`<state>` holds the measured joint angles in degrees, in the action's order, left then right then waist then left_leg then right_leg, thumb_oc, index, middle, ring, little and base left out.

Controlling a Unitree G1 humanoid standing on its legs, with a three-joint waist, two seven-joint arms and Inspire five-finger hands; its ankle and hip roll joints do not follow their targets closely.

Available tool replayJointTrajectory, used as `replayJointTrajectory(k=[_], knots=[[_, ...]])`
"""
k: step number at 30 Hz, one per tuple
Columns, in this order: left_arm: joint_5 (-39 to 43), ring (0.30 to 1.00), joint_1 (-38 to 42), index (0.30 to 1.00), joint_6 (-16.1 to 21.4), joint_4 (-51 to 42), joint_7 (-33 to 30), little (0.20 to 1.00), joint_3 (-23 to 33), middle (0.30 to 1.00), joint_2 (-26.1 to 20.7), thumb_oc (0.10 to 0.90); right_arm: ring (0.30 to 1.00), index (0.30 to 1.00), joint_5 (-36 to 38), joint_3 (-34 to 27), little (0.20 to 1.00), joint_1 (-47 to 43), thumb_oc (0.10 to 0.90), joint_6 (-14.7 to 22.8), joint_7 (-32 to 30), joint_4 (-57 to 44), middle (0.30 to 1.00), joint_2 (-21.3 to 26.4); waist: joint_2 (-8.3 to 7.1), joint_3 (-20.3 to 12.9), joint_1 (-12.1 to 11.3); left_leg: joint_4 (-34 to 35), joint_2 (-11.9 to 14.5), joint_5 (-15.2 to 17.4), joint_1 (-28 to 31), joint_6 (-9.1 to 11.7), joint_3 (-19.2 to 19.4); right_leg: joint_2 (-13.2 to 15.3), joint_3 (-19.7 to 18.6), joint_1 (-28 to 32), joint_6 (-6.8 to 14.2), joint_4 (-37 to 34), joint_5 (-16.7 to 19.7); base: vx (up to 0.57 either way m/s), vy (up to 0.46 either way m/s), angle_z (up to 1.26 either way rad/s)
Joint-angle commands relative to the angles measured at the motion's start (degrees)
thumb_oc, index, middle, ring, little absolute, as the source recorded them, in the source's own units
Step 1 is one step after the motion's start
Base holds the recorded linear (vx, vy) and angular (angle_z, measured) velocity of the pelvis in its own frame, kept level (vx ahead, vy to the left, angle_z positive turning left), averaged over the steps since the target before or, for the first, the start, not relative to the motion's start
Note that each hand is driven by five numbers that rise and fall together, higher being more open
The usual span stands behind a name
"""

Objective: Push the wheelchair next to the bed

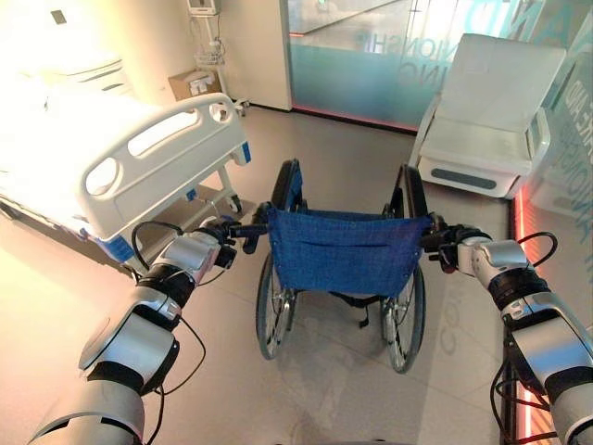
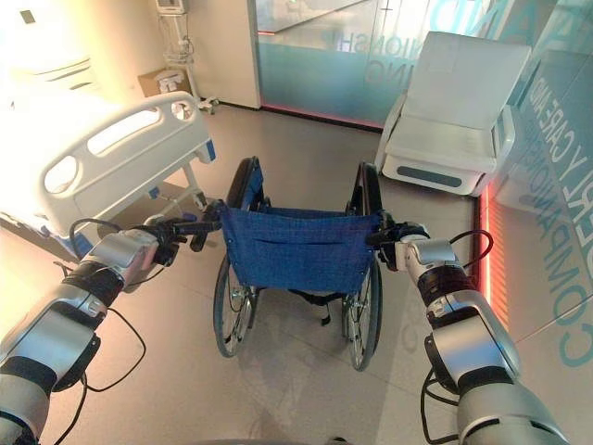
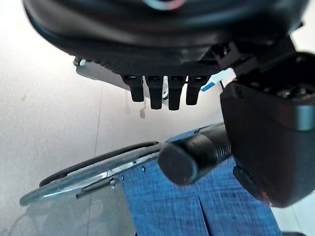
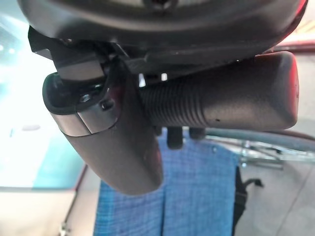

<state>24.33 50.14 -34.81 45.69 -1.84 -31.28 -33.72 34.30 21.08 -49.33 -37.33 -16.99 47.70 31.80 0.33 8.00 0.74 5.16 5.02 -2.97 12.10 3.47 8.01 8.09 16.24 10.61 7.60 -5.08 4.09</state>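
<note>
The wheelchair (image 1: 343, 250), with a blue cloth back and black wheels, stands on the floor straight ahead, its back toward me. The white hospital bed (image 1: 139, 158) lies to the left, its footboard about a wheel's width from the chair. My left hand (image 1: 215, 239) is at the left push handle (image 3: 194, 155), which lies between the thumb (image 3: 270, 142) and the open fingers (image 3: 162, 93). My right hand (image 1: 451, 246) is wrapped round the ribbed right push handle (image 4: 221, 105), with the thumb (image 4: 113, 142) across it.
A white recliner chair (image 1: 491, 120) stands at the back right by a frosted glass wall (image 1: 371, 56). A cardboard box (image 1: 190, 83) and a stand sit by the far wall beyond the bed. Open floor lies between the bed and the recliner.
</note>
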Motion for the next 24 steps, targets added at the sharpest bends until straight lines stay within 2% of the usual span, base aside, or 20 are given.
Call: replayJointTrajectory(k=[1, 7, 12, 22, 23, 24], knots=[[-2.83, 0.9, 13.52, 0.9, 4.7, 4.36, -0.26, 0.9, -4.6, 0.9, -1.43, 0.8, 0.3, 0.3, 3.24, 4.67, 0.3, -8.49, 0.4, 2.9, 4.29, -0.03, 0.3, -3.35, 0.41, -1.45, -1.79, -2.87, -7.91, 5.3, -1.3, -3.34, 3.03, -1.69, -1.86, -0.58, -0.99, 4.31, -3.4, 0.04, 0.025, -0.02], [-2.25, 0.9, 13.44, 0.9, 7.04, 5.23, -6.08, 0.9, -4.06, 0.9, -0.04, 0.8, 0.3, 0.3, 2.91, 5.07, 0.3, -7.81, 0.4, 2.64, 6.12, -0.63, 0.3, -3.6, 0.13, -0.91, -1.06, -2.64, -7.84, 5.0, -1.87, -3.37, 3.31, -1.73, -3.03, -1.52, -0.9, 4.34, -3.05, 0.04, 0.013, -0.03], [-2.01, 0.9, 13.94, 0.9, 7.61, 5.7, -9.03, 0.9, -3.15, 0.9, 1.05, 0.8, 0.3, 0.3, 2.59, 5.12, 0.3, -7.47, 0.4, 3.14, 6.93, -1.26, 0.3, -3.8, -0.27, 0.46, -0.68, -3.23, -7.75, 4.89, -3.44, -3.53, 3.5, -1.59, -4.09, -3.47, -0.81, 5.06, -2.75, 0.0, 0.0, -0.09], [0.72, 0.9, 15.59, 0.9, 11.99, 4.91, -11.56, 0.9, -2.06, 0.9, 2.33, 0.8, 0.3, 0.3, 3.43, 5.09, 0.3, -8.25, 0.4, 4.68, 7.97, -3.34, 0.3, -3.78, -1.12, 4.15, -0.38, -4.62, -7.79, 4.72, -6.51, -3.78, 3.38, -1.3, -5.75, -6.76, -0.41, 6.21, -1.83, -0.05, -0.009, -0.06], [0.68, 0.855, 15.5, 0.855, 12.26, 4.69, -10.91, 0.855, -1.92, 0.855, 2.58, 0.77, 0.3, 0.3, 3.66, 5.08, 0.3, -8.21, 0.4, 4.89, 8.12, -3.78, 0.3, -3.7, -1.24, 4.53, -0.33, -4.72, -7.75, 4.71, -6.72, -3.85, 3.38, -1.28, -5.82, -7.11, -0.36, 6.44, -1.69, -0.02, -0.01, -0.07], [0.48, 0.726, 15.49, 0.726, 12.41, 4.64, -10.62, 0.726, -1.87, 0.726, 2.59, 0.684, 0.3, 0.3, 3.66, 5.0, 0.3, -8.17, 0.4, 4.93, 8.3, -3.99, 0.3, -3.63, -1.3, 4.68, -0.29, -4.77, -7.73, 4.7, -6.82, -3.85, 3.37, -1.29, -5.9, -7.24, -0.32, 6.5, -1.66, -0.05, -0.016, -0.09]])
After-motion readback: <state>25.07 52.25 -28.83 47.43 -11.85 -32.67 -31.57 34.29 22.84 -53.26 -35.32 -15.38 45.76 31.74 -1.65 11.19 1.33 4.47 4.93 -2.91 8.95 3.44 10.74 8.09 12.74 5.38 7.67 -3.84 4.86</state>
